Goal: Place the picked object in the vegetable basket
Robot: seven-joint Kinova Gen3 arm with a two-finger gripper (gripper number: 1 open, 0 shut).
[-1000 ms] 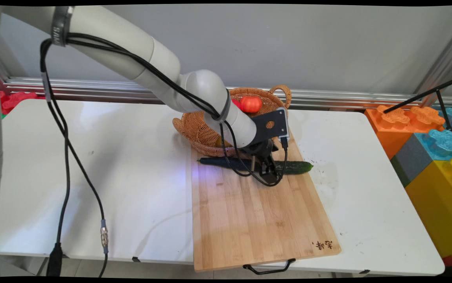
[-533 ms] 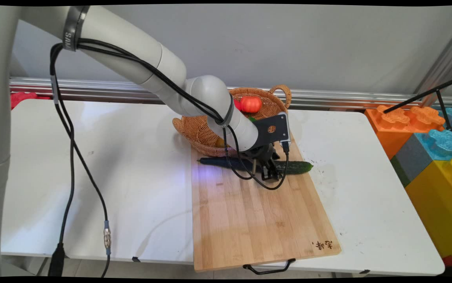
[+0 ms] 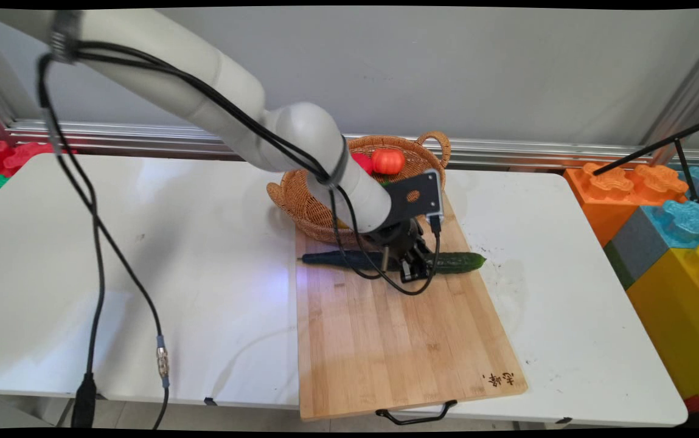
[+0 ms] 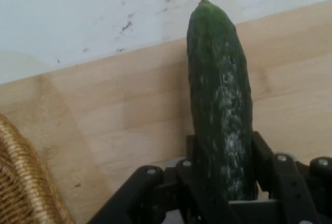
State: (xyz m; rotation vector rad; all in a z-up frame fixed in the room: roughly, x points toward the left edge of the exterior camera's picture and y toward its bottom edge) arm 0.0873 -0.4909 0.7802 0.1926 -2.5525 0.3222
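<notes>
One cucumber (image 3: 452,262) lies across the cutting board (image 3: 398,340) at frame centre, the gripper (image 3: 413,263) clamped around it. Behind stands a basket (image 3: 309,201) holding a tomato (image 3: 387,161).

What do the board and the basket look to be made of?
The board looks like bamboo or pale wood: glued strips, matte, with a dark wire handle. The basket looks like woven wicker, tan and ribbed. The cucumber in the gripper may be real or plastic.
</notes>
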